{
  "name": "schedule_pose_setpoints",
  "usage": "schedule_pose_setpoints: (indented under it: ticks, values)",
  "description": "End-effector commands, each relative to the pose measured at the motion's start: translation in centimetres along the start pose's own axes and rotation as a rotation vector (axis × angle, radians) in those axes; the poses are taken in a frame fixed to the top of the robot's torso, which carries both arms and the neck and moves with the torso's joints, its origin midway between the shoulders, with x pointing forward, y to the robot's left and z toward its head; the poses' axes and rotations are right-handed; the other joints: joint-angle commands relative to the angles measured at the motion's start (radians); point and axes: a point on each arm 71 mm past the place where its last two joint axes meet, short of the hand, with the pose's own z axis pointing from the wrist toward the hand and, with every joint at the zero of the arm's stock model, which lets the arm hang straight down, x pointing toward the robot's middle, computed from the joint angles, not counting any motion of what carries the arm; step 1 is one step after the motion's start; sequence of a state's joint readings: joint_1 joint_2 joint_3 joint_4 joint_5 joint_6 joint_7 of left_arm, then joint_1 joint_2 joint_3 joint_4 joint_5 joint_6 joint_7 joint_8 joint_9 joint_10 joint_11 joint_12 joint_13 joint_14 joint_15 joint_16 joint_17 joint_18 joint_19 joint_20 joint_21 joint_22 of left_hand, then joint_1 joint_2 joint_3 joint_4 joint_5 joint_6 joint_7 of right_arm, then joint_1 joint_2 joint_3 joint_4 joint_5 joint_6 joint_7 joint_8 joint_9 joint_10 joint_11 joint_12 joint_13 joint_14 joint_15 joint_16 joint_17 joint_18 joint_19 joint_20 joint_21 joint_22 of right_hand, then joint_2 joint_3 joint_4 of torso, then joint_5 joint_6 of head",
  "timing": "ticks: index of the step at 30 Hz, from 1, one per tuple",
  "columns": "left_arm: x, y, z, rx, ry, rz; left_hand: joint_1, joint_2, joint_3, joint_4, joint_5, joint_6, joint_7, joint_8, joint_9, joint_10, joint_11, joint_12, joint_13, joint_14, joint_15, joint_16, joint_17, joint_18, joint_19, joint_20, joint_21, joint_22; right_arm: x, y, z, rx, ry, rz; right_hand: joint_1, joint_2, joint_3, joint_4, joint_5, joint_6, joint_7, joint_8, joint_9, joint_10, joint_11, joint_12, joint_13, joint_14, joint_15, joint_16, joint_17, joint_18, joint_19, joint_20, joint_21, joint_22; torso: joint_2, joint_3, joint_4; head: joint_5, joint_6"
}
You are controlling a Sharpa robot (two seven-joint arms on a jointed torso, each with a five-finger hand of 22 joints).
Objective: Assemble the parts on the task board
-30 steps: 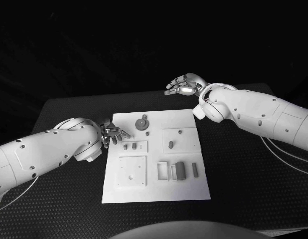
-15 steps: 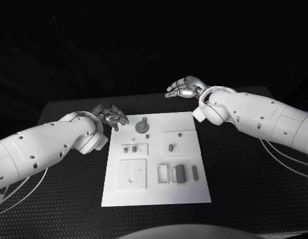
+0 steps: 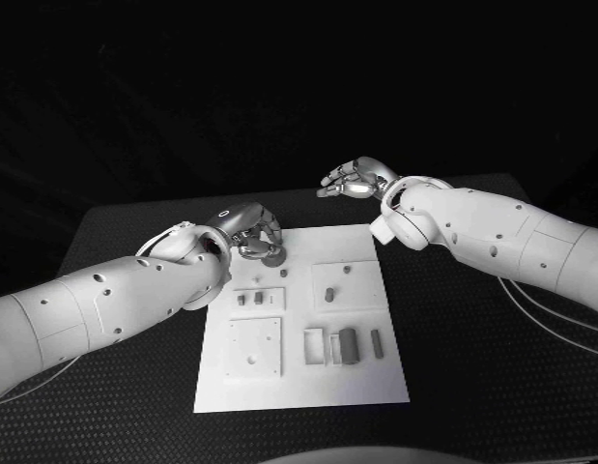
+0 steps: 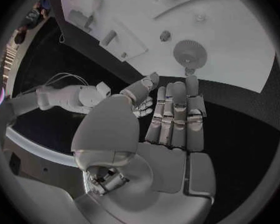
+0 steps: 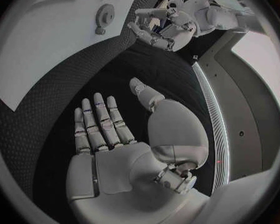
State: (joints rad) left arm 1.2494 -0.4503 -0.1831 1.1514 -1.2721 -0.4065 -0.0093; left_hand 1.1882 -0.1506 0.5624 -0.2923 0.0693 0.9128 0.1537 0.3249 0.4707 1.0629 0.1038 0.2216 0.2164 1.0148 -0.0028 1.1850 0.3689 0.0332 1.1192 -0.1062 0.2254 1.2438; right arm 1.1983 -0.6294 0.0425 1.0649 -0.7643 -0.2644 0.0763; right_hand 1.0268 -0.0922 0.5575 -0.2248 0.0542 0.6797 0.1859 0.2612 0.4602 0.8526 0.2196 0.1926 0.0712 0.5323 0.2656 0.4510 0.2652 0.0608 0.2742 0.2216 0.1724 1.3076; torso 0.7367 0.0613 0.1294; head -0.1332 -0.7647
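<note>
Left hand (image 3: 254,235): moved in half a second from the task board's (image 3: 299,387) far-left corner to above the gear (image 3: 272,255) at its far edge; fingers bent and together, nothing held.
Right hand (image 3: 355,179): kept beyond the board's far-right corner, off the plate; fingers spread, empty.
Gear: flat on the board, untouched.
Other parts (image 3: 342,344): lying spread across the board.
Meaning: a reach for the gear is judged under way; no part gripped yet.

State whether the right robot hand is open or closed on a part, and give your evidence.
Open. In its wrist view the right robot hand holds nothing, fingers extended and apart, above the black table beside the task board.
</note>
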Motion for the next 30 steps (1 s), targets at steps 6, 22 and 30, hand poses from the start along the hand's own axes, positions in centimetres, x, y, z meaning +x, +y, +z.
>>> schedule_pose_setpoints:
  ticks: [6, 22, 30]
  values:
    - [1.8, -1.0, -0.1, 0.177, 0.09, 0.24, 0.023, -0.01, -0.038, 0.0, 0.006, 0.002, -0.009, -0.009, -0.007, 0.026, 0.001, -0.028, -0.015, 0.041, -0.005, 0.05, 0.025, 0.035, 0.047, -0.002, 0.027, 0.026, 0.1, 0.0, 0.2, -0.012, 0.011, 0.01, -0.009, 0.001, 0.001, 0.008, -0.005, -0.008, 0.052, 0.006, -0.001, 0.004, 0.0, -0.004, -0.002, 0.001, 0.008, -0.006, 0.001, -0.013, 0.008, -0.001, -0.005, 0.002, 0.0, 0.001, 0.0013, -0.009, -0.003]
    - [3.2, -1.2, 0.6, 0.185, 0.123, 0.271, 0.043, 0.002, -0.053, 0.001, 0.004, 0.027, -0.011, -0.008, -0.016, 0.065, -0.005, -0.061, -0.03, 0.051, -0.011, 0.11, 0.046, 0.047, 0.076, -0.008, 0.063, 0.076, 0.5, 0.3, 0.4, -0.021, 0.014, 0.012, -0.009, 0.002, 0.001, 0.007, -0.005, -0.008, 0.053, 0.007, -0.002, 0.004, 0.001, -0.004, -0.002, 0.002, 0.008, -0.006, 0.001, -0.012, 0.009, -0.001, -0.006, 0.003, 0.0, -0.0009, 0.001, -0.011, -0.003]
    - [3.9, -1.2, 1.0, 0.165, 0.146, 0.276, 0.046, 0.006, -0.049, 0.001, 0.011, 0.017, -0.009, -0.017, -0.022, 0.065, -0.003, -0.076, -0.036, 0.051, -0.009, 0.116, 0.045, 0.05, 0.077, -0.006, 0.065, 0.081, 0.7, 0.5, 0.4, -0.025, 0.018, 0.013, -0.009, 0.002, 0.001, 0.007, -0.005, -0.008, 0.053, 0.007, -0.002, 0.004, 0.001, -0.004, -0.002, 0.002, 0.008, -0.006, 0.001, -0.012, 0.01, -0.001, -0.006, 0.003, -0.001, 0.0006, 0.0006, -0.011, -0.003]
